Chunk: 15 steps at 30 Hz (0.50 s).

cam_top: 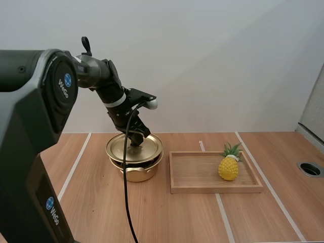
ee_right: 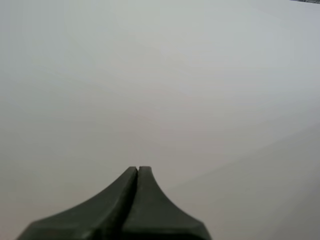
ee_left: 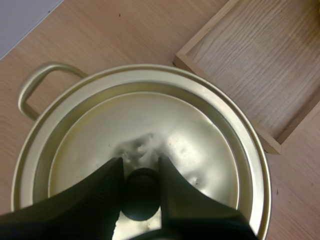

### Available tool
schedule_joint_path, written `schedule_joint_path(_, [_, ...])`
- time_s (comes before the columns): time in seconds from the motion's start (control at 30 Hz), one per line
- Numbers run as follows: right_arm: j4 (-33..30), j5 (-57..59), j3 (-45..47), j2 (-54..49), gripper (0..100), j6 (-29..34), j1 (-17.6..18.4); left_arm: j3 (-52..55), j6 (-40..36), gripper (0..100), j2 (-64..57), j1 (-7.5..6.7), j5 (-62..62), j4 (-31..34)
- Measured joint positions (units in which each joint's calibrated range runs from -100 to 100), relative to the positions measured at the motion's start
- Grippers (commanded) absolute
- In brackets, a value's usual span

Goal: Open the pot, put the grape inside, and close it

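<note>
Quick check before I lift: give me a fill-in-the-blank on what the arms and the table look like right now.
1. The left gripper is closed on the black ____ of the golden lid.
2. The fruit in the wooden tray is a ____.
3. The right gripper is ____, holding nothing.

Missing words: knob; pineapple; shut.

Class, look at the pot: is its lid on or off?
On: the lid covers the pot, left gripper pinching its knob. Whether it rests fully on the rim, cannot tell.
</note>
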Motion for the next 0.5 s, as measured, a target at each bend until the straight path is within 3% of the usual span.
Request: schedule_joint_path(0.5, [0.00,0.00,0.00,0.60,0,0.00,0.00,0.57,1.59,0,1.31,-0.01,-2.27,-1.74])
